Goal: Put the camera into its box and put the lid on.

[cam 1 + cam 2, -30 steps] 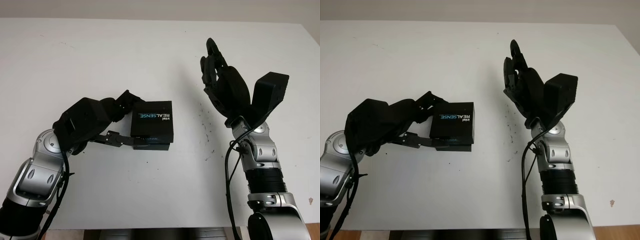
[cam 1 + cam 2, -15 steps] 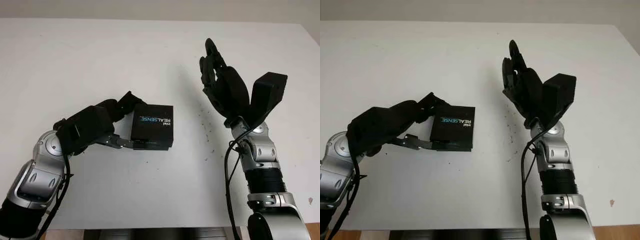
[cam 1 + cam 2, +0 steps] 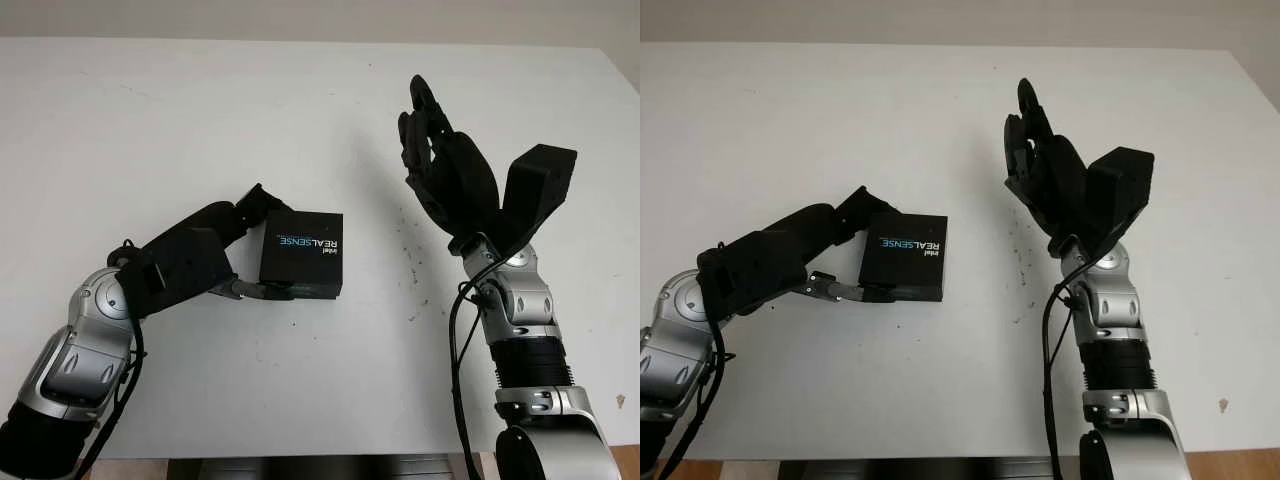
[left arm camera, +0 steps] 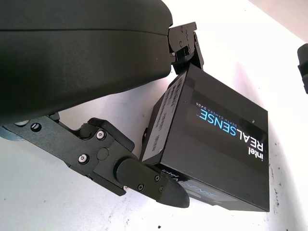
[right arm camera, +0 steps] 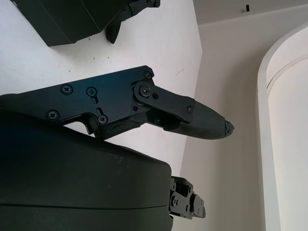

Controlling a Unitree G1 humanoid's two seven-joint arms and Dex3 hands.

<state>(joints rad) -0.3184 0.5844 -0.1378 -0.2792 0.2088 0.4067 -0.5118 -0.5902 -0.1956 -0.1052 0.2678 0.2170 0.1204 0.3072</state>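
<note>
Left eye view shows the lid [image 3: 302,258] now sitting square and almost level on the box [image 3: 312,291], while one second ago it was tilted, with the lower part sticking out under its near edge. Half a second ago it was already lower, so the closing has gone on step by step. I judge that the lid is nearly or fully seated and the task is close to its end; the camera itself cannot be seen, so it is probably inside, but I cannot confirm this. The left hand [image 3: 245,250] has turned a little, yet its fingers [image 4: 149,180] are touching the left side of the closed box, one at the far corner and one at the near corner, a narrow hold from the side. The right hand [image 3: 432,150] is open and raised above the table [image 3: 150,120], well apart on the right, in the same place as before. The box is black and flat with sharp edges, its top printed with white and blue "REALSENSE" letters. It lies near the middle of the white table, slightly left.
</note>
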